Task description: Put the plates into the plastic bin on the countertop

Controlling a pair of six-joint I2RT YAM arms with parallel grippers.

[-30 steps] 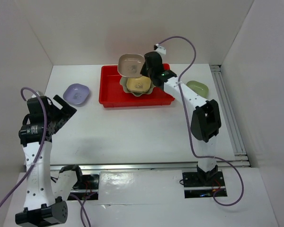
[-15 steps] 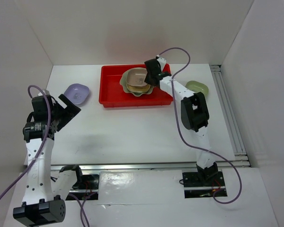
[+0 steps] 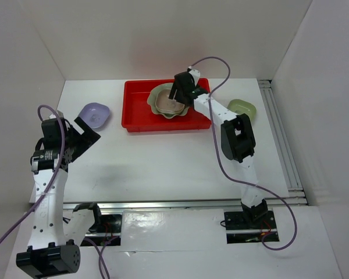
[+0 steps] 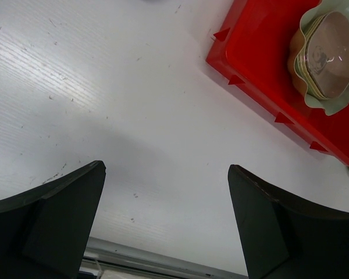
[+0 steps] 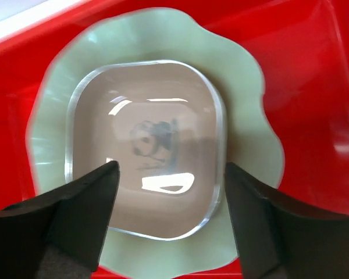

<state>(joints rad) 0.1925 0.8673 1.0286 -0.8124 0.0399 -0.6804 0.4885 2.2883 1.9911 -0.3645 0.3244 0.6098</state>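
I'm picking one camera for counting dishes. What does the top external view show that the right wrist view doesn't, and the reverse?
Only top external: the lavender dish left of the red bin, the green dish right of it, and the left gripper. Only right wrist: a small dark print inside the tan-pink dish. Both: that dish nested in the scalloped plate inside the bin, under the open right gripper.

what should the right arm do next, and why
Probably lift the right gripper straight up. Its jaws stand open over the tan dish, which sits nested in the scalloped plate inside the red bin, so that dish looks placed. A green dish waits on the table to the right of the bin.
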